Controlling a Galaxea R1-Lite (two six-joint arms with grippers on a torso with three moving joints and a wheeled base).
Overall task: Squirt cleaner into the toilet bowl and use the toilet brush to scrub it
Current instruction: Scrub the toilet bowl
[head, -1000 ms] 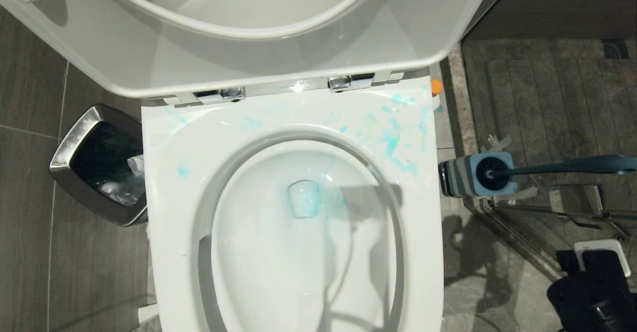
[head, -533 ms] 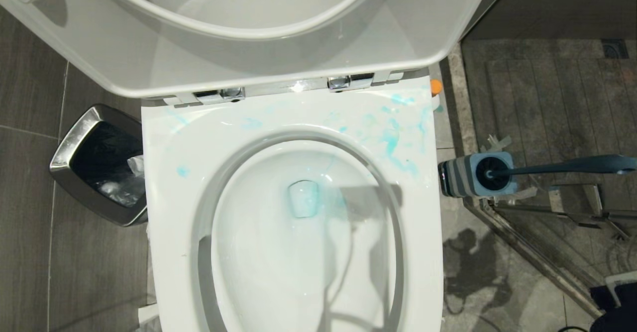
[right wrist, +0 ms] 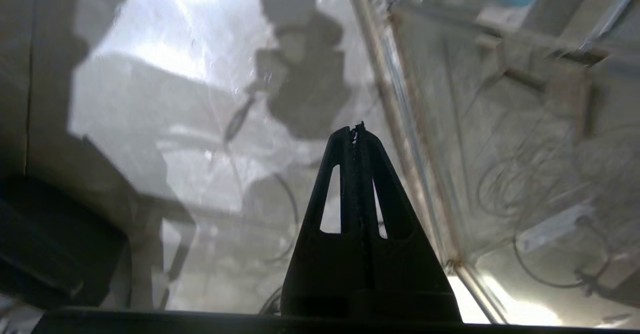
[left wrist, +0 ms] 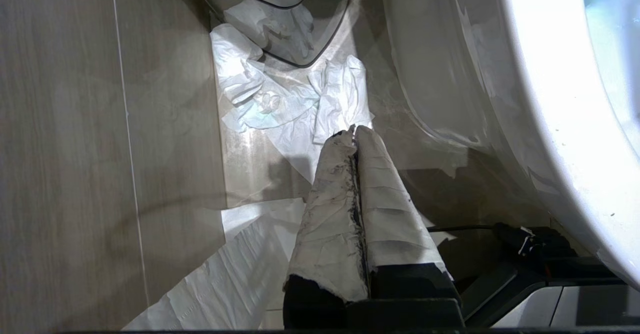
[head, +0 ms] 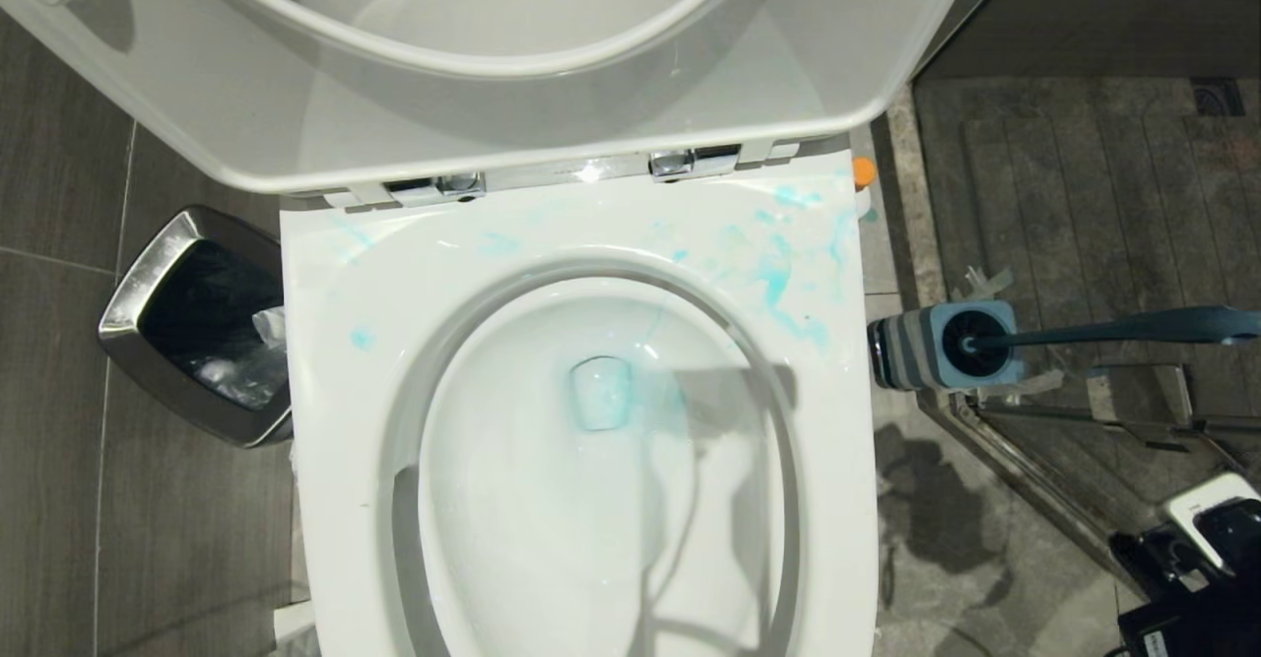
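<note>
We are seeing the waste bin [head: 192, 327] standing left of the toilet bowl [head: 591, 470], the toilet brush [head: 1084, 330] in its holder [head: 941, 345] standing right.

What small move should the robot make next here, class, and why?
Probably bring the right pincer toward the long blue-grey toilet brush handle and open it. Teal cleaner already streaks the white ceramic toilet bowl, the brush sits in its square blue-grey holder, and the pincer is shut and empty.
</note>
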